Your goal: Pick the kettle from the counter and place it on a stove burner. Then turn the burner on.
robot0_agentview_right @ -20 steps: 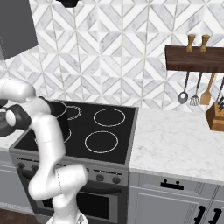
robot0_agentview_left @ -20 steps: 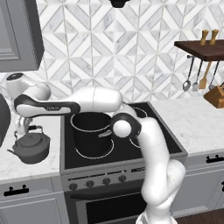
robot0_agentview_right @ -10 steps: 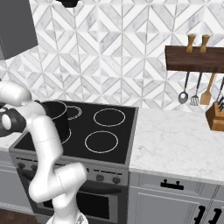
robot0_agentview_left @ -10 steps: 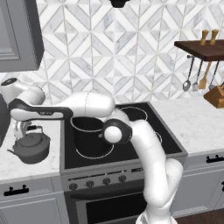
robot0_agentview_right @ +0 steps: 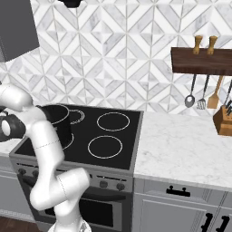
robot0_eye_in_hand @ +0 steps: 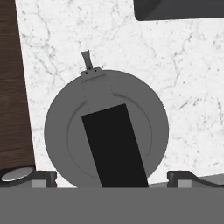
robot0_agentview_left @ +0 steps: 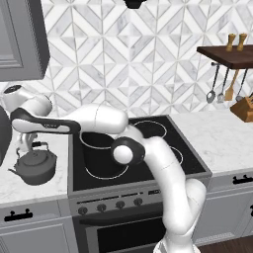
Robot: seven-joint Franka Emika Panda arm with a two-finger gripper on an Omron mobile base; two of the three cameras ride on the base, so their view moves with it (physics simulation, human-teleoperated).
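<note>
The dark-grey kettle (robot0_agentview_left: 34, 166) stands on the white marble counter (robot0_agentview_left: 20, 188) left of the stove. Seen from above in the hand view, the kettle (robot0_eye_in_hand: 65, 127) has its black handle (robot0_eye_in_hand: 114, 146) running across its top and its short spout (robot0_eye_in_hand: 86, 59) pointing up in the picture. My gripper (robot0_agentview_left: 27, 147) hangs straight above the kettle, open, with one fingertip (robot0_eye_in_hand: 43, 178) on each side of the body and nothing gripped. The back-right stove burner (robot0_agentview_left: 148, 129) is a bare white ring (robot0_agentview_right: 113, 121) on the black glass.
A tall black pot (robot0_agentview_left: 101, 150) stands on the front-left ring, close to the kettle's right. Control knobs (robot0_agentview_left: 109, 205) line the stove front. A utensil rack (robot0_agentview_right: 204, 61) and a knife block (robot0_agentview_right: 223, 120) are at the far right. The counter's edge and the wood floor (robot0_eye_in_hand: 11, 87) lie beside the kettle.
The arm's elbow has swung a little to the left and the hand has settled over the kettle. The jaws have stayed open and the kettle has not moved.
</note>
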